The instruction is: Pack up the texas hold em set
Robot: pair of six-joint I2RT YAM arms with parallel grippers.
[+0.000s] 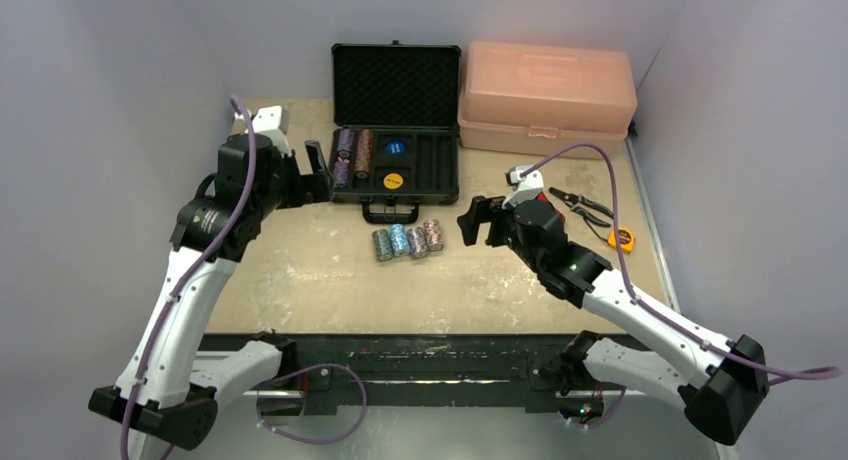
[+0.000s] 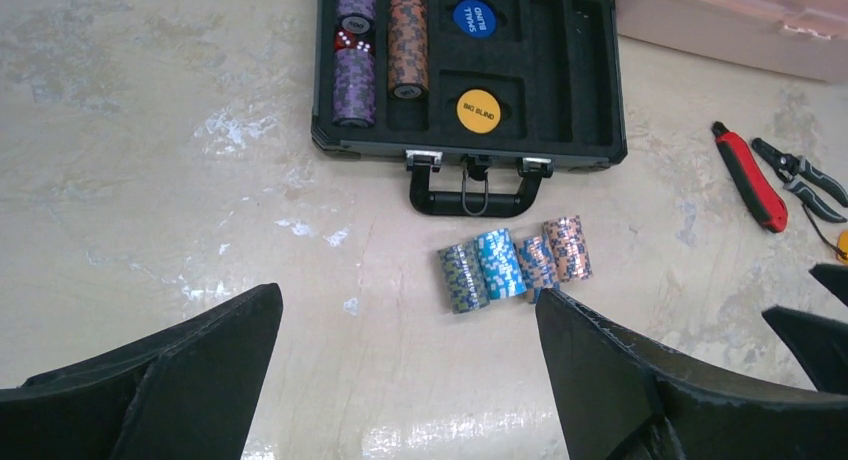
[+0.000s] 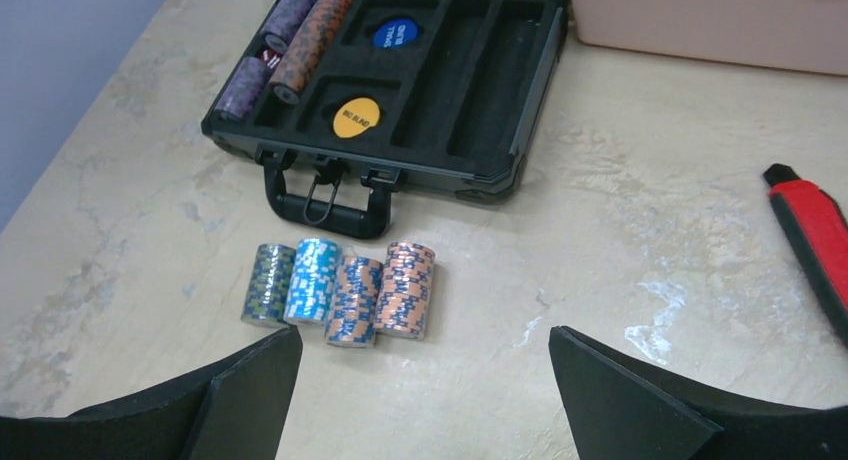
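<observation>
A: Where are the loose chips?
B: Four chip rolls (image 1: 408, 240) lie side by side at the centre of the top view, just below the open case (image 1: 396, 85). The long axis of each roll runs up-down in the frame, the same as the free slots (image 1: 437, 165).
A: And the claws?
B: The right gripper (image 1: 480, 225) is spread wide and empty, just right of the row. The left gripper (image 1: 318, 172) is also released, at the left edge of the case.
A: How to take one?
B: I think it is best to press the copper roll (image 3: 405, 290) on its flat ends, so the chips do not scatter.
</observation>
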